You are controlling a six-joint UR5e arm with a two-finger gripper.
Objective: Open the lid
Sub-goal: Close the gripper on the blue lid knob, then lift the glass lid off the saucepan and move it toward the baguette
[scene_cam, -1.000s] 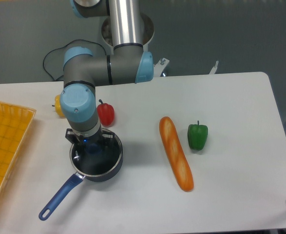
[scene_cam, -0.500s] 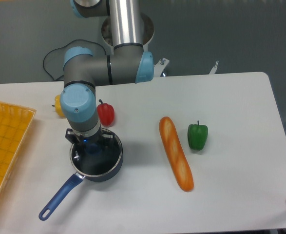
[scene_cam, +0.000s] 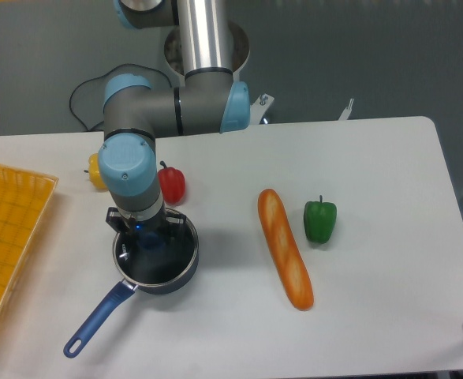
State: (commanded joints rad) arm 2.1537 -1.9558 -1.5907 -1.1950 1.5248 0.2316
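Lid (scene_cam: 162,254) seated on dark blue saucepan (scene_cam: 180,272), left-centre of white desk (scene_cam: 373,181). Glass shows dark from above; metal rim visible round pan top. Blue centre knob (scene_cam: 151,240) directly under the wrist, partly hidden by it.

Gripper (scene_cam: 147,238) pointing straight down over the lid centre. Fingers (scene_cam: 173,224) down at the knob, one dark finger part seen each side of the wrist housing. Cannot tell whether closed on the knob or just straddling it; contact hidden by the arm. Lid looks level, rim flush with pan all round where visible.

Pan handle (scene_cam: 97,317) runs toward lower left, hanging hole at the end.

Rest of the desk:
- red pepper (scene_cam: 172,184) just behind the pan, close to the wrist
- yellow pepper (scene_cam: 95,170) left of the red one, partly behind the arm
- bread loaf (scene_cam: 285,247) right of the pan, lying lengthwise front to back
- green pepper (scene_cam: 320,220) just beside the loaf, upright
- yellow tray (scene_cam: 6,237) at left edge, well apart from the pan
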